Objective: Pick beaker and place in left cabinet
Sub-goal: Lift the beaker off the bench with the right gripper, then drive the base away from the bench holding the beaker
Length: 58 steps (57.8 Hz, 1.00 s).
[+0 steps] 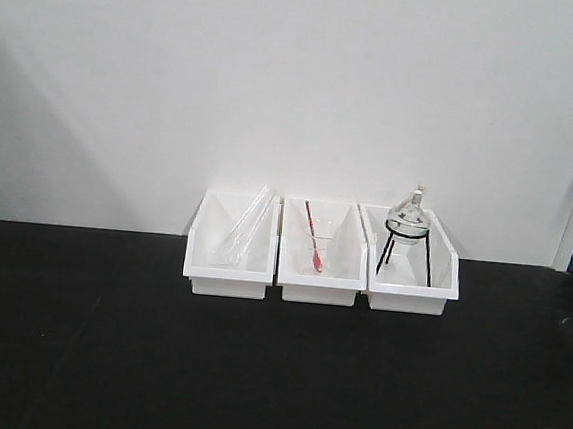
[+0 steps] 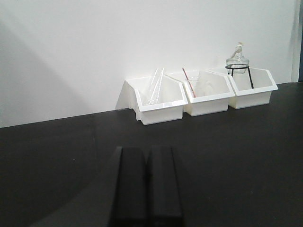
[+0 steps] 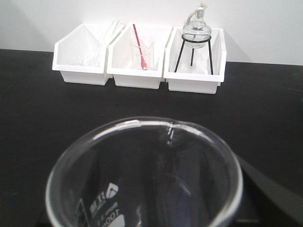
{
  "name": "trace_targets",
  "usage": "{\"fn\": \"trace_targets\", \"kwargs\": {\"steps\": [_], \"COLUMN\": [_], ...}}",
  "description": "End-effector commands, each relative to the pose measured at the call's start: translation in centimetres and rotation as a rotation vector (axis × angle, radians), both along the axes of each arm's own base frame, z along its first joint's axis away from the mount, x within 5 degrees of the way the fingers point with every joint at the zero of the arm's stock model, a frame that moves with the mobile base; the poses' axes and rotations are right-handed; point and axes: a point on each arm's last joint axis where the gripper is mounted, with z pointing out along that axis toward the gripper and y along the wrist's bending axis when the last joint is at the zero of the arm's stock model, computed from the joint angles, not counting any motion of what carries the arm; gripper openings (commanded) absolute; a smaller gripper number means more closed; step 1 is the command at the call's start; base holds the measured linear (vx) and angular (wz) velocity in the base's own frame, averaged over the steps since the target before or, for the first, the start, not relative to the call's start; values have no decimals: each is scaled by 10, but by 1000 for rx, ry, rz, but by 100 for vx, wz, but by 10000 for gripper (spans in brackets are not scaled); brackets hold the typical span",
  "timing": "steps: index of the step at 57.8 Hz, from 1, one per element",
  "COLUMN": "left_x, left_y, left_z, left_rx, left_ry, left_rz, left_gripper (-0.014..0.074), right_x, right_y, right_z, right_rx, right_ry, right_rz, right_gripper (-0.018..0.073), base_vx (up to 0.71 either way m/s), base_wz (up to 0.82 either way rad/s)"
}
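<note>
A clear glass beaker [image 3: 142,175] with a flared rim, pouring lip and white print fills the bottom of the right wrist view, right against the camera. My right gripper [image 3: 156,208] shows only as dark shapes through the glass and a dark finger [image 3: 270,194] beside it; it appears shut on the beaker, above the black table. My left gripper [image 2: 147,150] is shut and empty, high over the black table, well in front of the bins. The left cabinet is out of view.
Three white bins stand in a row against the white wall: the left one [image 1: 228,270] holds long glass tubes [image 1: 245,226], the middle [image 1: 321,278] a small beaker [image 3: 142,52] with a red rod [image 1: 312,235], the right [image 1: 410,291] a flask [image 1: 406,220] on a black tripod.
</note>
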Motion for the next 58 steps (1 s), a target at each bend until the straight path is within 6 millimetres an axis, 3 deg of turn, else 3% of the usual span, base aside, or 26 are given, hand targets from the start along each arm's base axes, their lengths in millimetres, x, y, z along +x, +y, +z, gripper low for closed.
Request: {"fn": "trace_targets", "kwargs": {"steps": [1,58], "left_x": [-1,-1], "left_y": [0,0], "left_z": [3,3], "left_rx": [-34,-34], "left_ry": [-80,-80], "left_rz": [-2,-2], "left_gripper": [1,1], "right_x": [-3,-3], "right_y": [1,1], "right_z": [15,14], "right_rx": [21,18], "right_ry": [-107,-100], "right_rz": [32,29], "right_gripper": [-6,-6], "base_vx": [0,-2], "base_wz": [0,8]}}
